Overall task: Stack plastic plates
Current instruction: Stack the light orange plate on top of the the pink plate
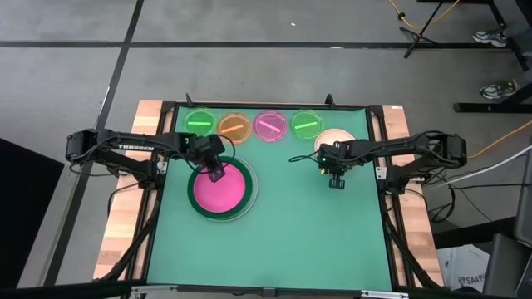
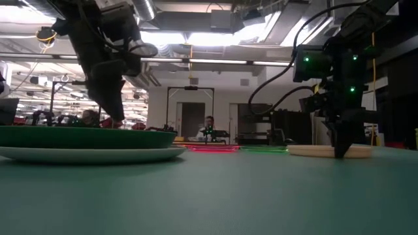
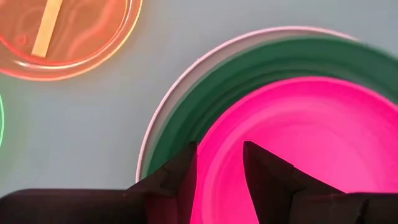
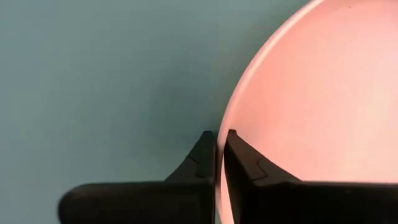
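Green mat covers the desk [image 1: 274, 241], with wood edging showing at both sides, and the low view looks past it into a lit workshop where a person [image 2: 209, 125] sits far back.

Biggest thing on there is the stack at the left-middle: white plate [image 1: 252, 196] on the bottom, dark green plate [image 3: 261, 68] on that, magenta plate [image 1: 219, 189] nested on top. From the low view you only really get the green one sitting on the white rim.

Next size down, the cream plate [image 1: 336, 139] lies flat on the mat over at the right, near the back.

Then the four small see-through ones are lined up along the back edge, left to right: green plate [image 1: 199, 122], orange plate [image 1: 235, 127], pink plate [image 1: 270, 125], and a second green plate [image 1: 305, 125]. Each has a pale strip on it.

Left claw [image 1: 216, 173] sits over the back rim of the magenta plate, fingers [image 3: 180, 177] partly apart and hovering above it; they don't pinch it.

Right claw [image 4: 219, 146] is down at the near edge of the cream plate, pinched together right on the rim, tips at mat level.
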### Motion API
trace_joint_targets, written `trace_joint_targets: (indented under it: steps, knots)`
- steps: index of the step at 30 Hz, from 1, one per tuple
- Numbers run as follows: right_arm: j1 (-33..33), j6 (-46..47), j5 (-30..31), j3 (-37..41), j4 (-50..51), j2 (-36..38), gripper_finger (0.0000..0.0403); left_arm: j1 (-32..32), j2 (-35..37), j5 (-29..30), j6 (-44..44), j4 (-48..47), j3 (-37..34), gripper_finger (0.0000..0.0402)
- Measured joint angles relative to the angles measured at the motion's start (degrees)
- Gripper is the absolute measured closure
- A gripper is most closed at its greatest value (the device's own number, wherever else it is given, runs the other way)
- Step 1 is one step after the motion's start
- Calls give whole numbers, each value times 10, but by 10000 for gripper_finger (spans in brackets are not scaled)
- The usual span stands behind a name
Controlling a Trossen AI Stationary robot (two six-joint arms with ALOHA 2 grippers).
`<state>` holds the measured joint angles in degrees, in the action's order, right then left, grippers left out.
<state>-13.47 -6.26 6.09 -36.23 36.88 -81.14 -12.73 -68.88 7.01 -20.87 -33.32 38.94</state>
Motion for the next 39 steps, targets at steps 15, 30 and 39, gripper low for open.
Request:
trace_joint_targets:
  steps: [15, 30, 39]
  knots:
    - [0, 0, -3, -1, 5, 0, 401, 0, 0, 0, 0, 15, 0, 279]
    - [0, -30, 50, -74, 147, -2, 402, 0, 0, 0, -1, 15, 0, 279]
    - [0, -64, 54, -133, 161, -1, 402, 0, 0, 0, -1, 38, 0, 279]
